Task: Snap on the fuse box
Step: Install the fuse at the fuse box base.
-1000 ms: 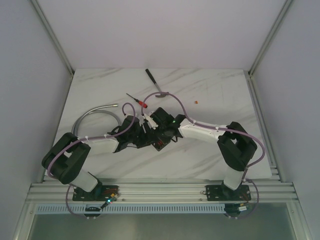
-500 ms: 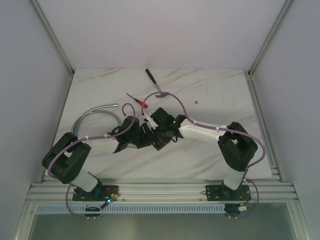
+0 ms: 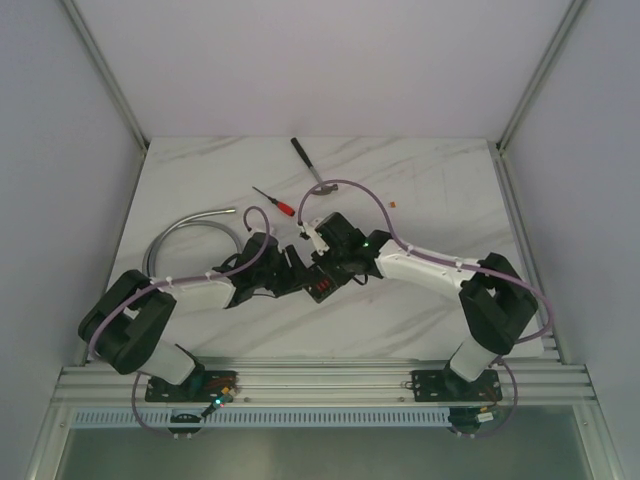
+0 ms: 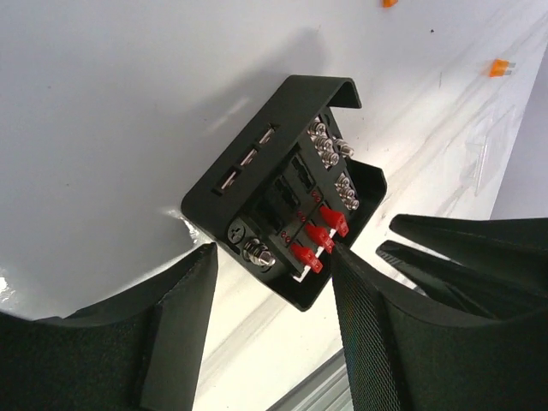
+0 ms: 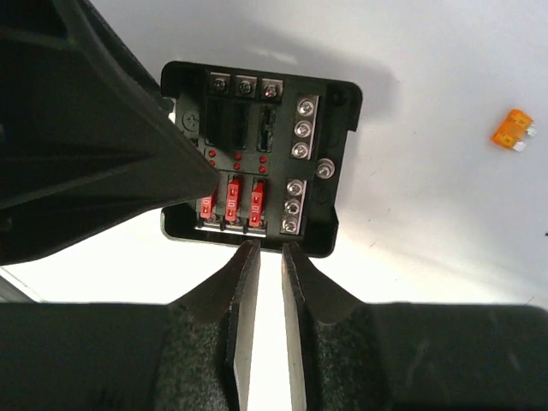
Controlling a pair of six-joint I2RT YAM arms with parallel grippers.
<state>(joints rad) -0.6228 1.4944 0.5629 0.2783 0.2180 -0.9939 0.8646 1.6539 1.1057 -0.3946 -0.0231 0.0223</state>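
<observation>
A white table top with faint grey marble veins [image 3: 440,190] fills the middle of the top view. Plain pale grey walls close it in: a back wall [image 3: 320,60] beyond its far edge, a left side wall [image 3: 50,180] and a right side wall [image 3: 600,200]. Slanted aluminium posts [image 3: 105,72] rise from its far corners. A ribbed aluminium rail [image 3: 320,380] runs along its near edge, with a white slotted strip [image 3: 320,416] just beside it. The light is soft and even.

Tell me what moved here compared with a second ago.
The right gripper backed off the fuse box toward its own side, and its jaws parted slightly. The left gripper, the box and the screwdriver stayed roughly where they were.
</observation>
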